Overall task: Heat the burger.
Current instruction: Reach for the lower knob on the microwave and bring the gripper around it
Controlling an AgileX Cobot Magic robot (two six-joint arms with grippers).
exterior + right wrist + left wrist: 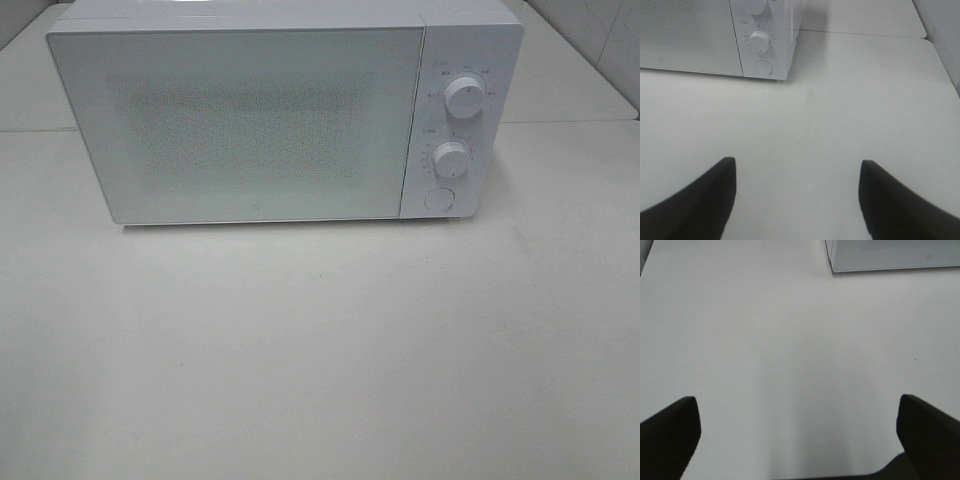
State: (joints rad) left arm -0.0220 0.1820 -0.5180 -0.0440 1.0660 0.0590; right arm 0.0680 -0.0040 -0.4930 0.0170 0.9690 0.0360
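Note:
A white microwave [240, 120] stands at the back of the table with its door shut. Its panel has an upper knob [464, 96], a lower knob [451, 159] and a round button [439, 199]. The burger is not in view; the frosted door shows nothing inside. My left gripper [797, 412] is open and empty over bare table, with the microwave's corner [890, 257] far ahead. My right gripper [796, 172] is open and empty, with the microwave's lower knob [759, 41] and button [763, 67] ahead. Neither gripper shows in the exterior high view.
The white table [320, 350] spreads in front of the microwave. A seam between table tops [570, 122] runs behind it on the right. A light wall [945, 30] stands at the far right.

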